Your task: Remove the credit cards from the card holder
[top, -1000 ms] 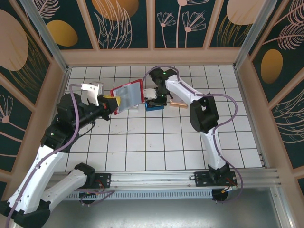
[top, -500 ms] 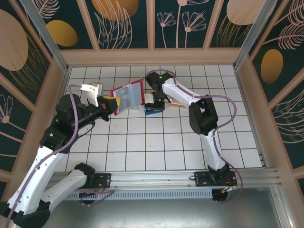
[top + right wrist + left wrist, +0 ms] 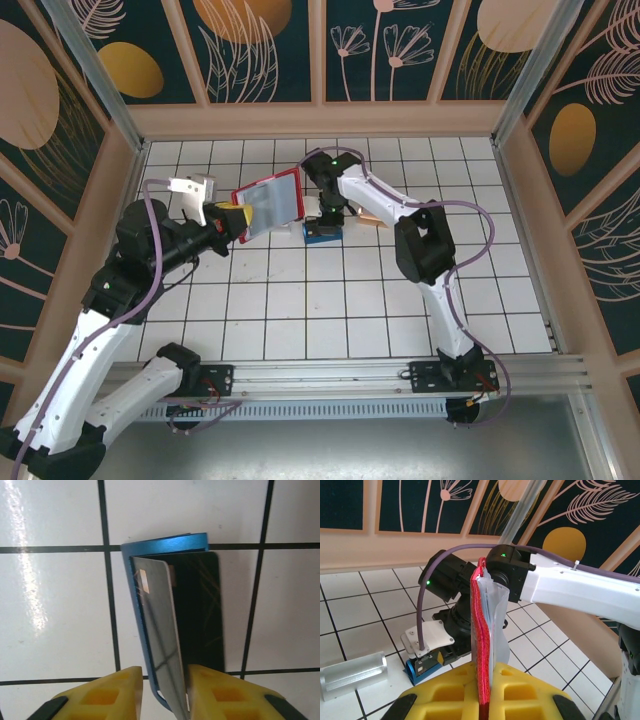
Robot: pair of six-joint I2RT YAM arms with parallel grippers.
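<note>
L claw (image 3: 485, 680) grips card holder (image 3: 481, 630) upright; R claw (image 3: 165, 690), parted, prob. dropping pale card (image 3: 160, 625) on dark card (image 3: 202, 610); next: lift clear w/o snagging.

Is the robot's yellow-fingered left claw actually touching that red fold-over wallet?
Touching. The left wrist view shows the left gripper clamping the red folding wallet, its yellow fingers pressed against both sides.

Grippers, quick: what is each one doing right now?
Left gripper: shut on the red card holder.
Right gripper: part open, pale card tilted between its jaws.
</note>
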